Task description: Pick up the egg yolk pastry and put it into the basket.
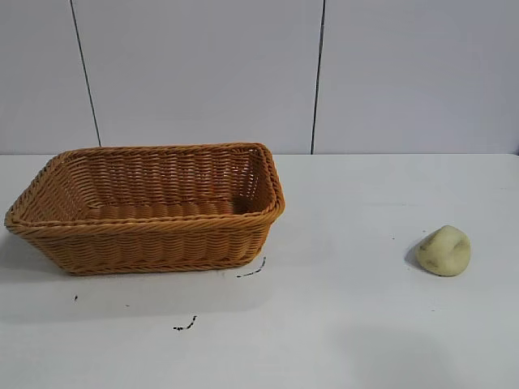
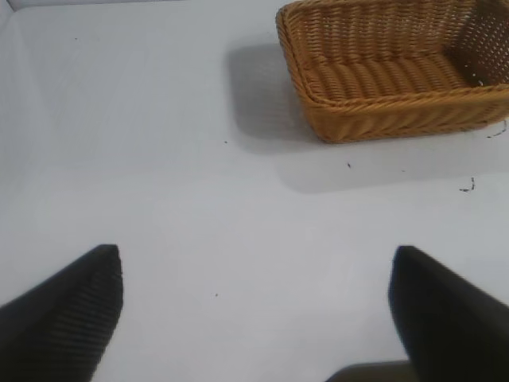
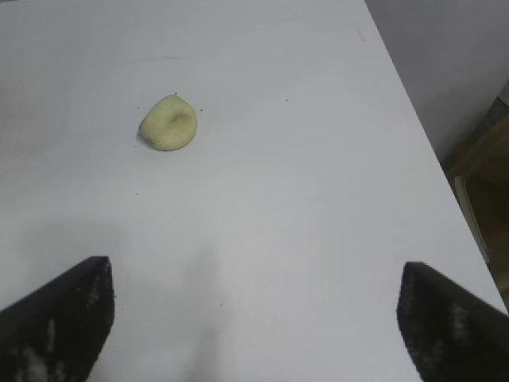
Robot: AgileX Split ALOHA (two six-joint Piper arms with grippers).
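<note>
The egg yolk pastry (image 1: 443,250), a small pale yellow-cream lump, lies on the white table at the right. It also shows in the right wrist view (image 3: 169,122), well ahead of my right gripper (image 3: 256,274), which is open and empty above bare table. The orange-brown wicker basket (image 1: 146,245) stands at the left and is empty. It also shows in the left wrist view (image 2: 382,111), far from my left gripper (image 2: 256,259), which is open and empty. Neither arm shows in the exterior view.
Small dark marks (image 1: 253,271) lie on the table in front of the basket. The table's edge (image 3: 413,119) runs along one side in the right wrist view, with floor beyond it. A grey panelled wall (image 1: 316,73) stands behind the table.
</note>
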